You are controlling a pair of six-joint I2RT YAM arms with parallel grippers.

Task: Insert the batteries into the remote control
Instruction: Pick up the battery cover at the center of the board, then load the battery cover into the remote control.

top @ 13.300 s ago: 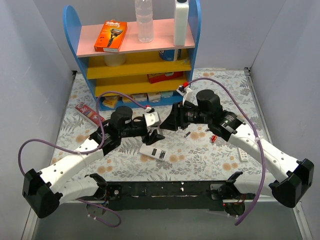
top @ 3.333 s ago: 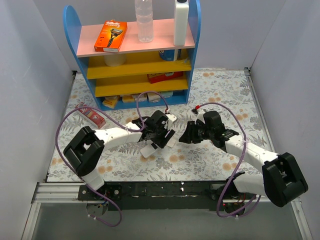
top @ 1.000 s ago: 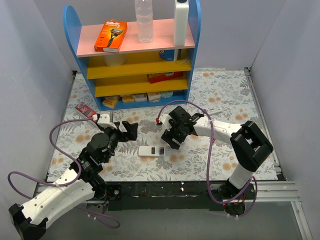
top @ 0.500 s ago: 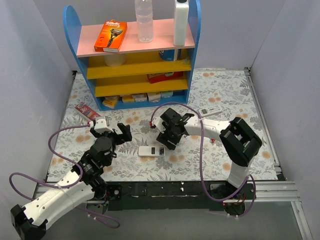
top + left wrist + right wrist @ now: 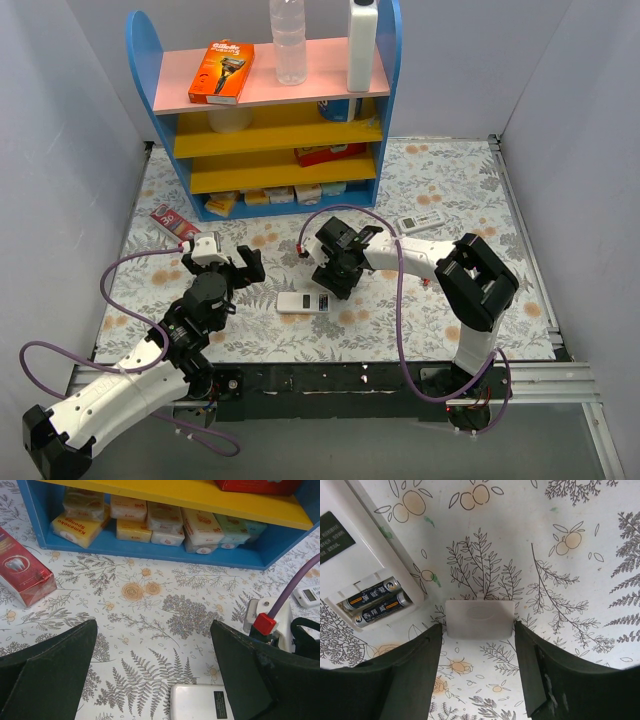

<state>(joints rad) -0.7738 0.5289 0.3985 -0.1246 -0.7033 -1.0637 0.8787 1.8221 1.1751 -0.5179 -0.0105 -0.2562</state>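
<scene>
The remote control [image 5: 305, 303] lies white back up on the flowered table, its battery bay uncovered. Two batteries [image 5: 375, 602] sit side by side in that bay. A small white battery cover [image 5: 479, 618] lies flat on the table just right of the remote control [image 5: 350, 555]. My right gripper [image 5: 478, 630] [image 5: 335, 283] hangs low over the cover, still open, with a fingertip at each of its near corners. My left gripper [image 5: 155, 670] [image 5: 240, 268] stands wide open left of the remote control [image 5: 210, 705], holding nothing.
A blue shelf unit [image 5: 270, 120] with soap bars [image 5: 150, 522] stands at the back. A red toothpaste box [image 5: 180, 225] [image 5: 25, 580] lies at the left. Another white remote [image 5: 420, 222] [image 5: 310, 596] lies at the back right. The right arm's purple cable [image 5: 350, 215] arches over the middle.
My right gripper's jaws have widened around the battery cover and it has shifted slightly left. The left arm has settled a little lower left and is now wide open.
</scene>
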